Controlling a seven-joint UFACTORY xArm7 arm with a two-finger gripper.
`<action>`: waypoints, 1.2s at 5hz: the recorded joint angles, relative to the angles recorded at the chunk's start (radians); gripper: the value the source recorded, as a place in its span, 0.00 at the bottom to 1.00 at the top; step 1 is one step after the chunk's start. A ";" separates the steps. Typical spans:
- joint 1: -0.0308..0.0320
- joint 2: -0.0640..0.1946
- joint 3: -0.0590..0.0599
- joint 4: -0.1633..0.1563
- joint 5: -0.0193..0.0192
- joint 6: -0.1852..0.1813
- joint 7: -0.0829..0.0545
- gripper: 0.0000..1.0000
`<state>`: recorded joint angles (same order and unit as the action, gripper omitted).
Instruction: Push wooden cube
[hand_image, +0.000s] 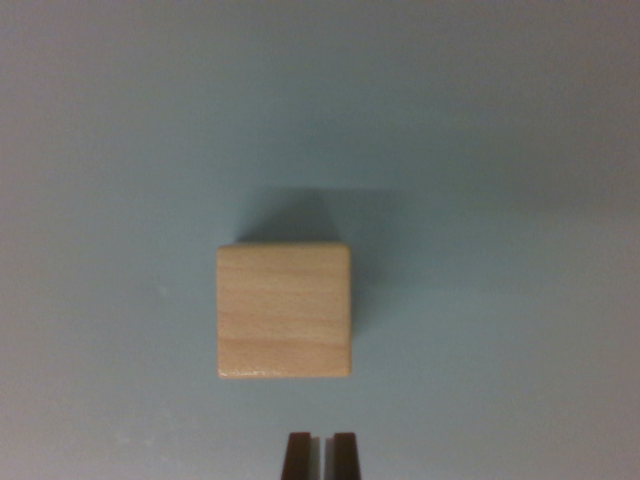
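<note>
Here's the pale square wooden cube (285, 310), grain running across the wrist view, sitting flat on the plain blue-grey tabletop (500, 150) just left of centre. Directly below it in the wrist view, the dark two-fingered gripper (322, 455) pokes in at the bottom edge, fingers pinched nearly together on nothing, only a sliver of light between them. Clear gap between tips and cube (no contact). The cube lies straight ahead, slightly toward the wrist view's left. Nothing in the way.
</note>
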<state>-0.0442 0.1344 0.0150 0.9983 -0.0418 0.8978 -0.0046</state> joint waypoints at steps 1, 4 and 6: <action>0.0003 0.010 0.000 -0.032 -0.0008 -0.042 -0.003 0.00; 0.0006 0.019 0.000 -0.063 -0.0015 -0.082 -0.006 0.00; 0.0009 0.027 -0.001 -0.092 -0.0022 -0.119 -0.009 0.00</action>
<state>-0.0433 0.1618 0.0145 0.9063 -0.0440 0.7788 -0.0135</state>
